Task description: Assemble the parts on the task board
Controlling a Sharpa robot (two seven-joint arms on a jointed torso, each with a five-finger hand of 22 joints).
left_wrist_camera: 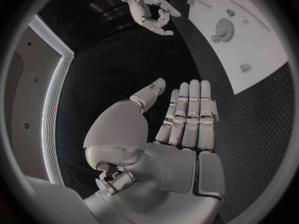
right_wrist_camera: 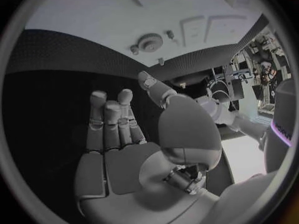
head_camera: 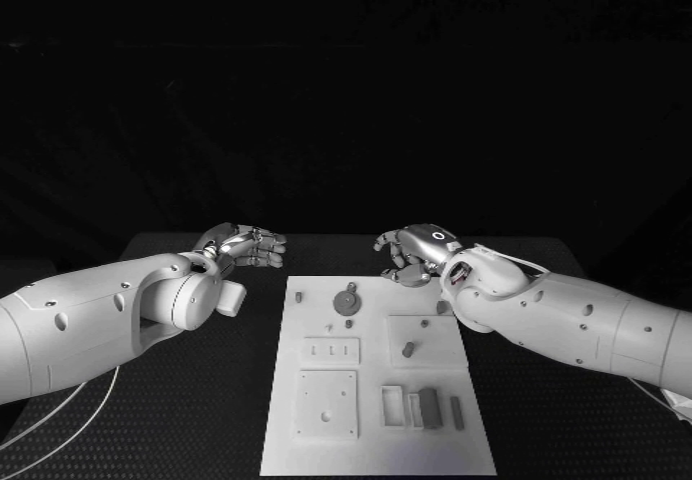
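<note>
The white task board (head_camera: 378, 445) lies in the middle of the black table. A round grey part (head_camera: 346, 298) stands near its far end, with small grey parts (head_camera: 408, 349) scattered around it. Grey bar parts (head_camera: 430, 408) lie nearer me. My left hand (head_camera: 245, 245) hovers left of the board's far corner, fingers straight and holding nothing (left_wrist_camera: 184, 119). My right hand (head_camera: 414, 253) hovers past the board's far right corner, also holding nothing (right_wrist_camera: 121, 134). The left wrist view shows the board (left_wrist_camera: 261, 45), the round part (left_wrist_camera: 222, 31) and my right hand (left_wrist_camera: 148, 7). The right wrist view shows the board (right_wrist_camera: 106, 15) and the round part (right_wrist_camera: 149, 41).
Raised white plates sit on the board: a three-slot one (head_camera: 330, 351), a square one (head_camera: 326, 403), another square one (head_camera: 421, 335) and a narrow frame (head_camera: 394, 405). The black mat (head_camera: 188, 400) lies on both sides of the board. A white cable (head_camera: 65, 405) runs under my left arm.
</note>
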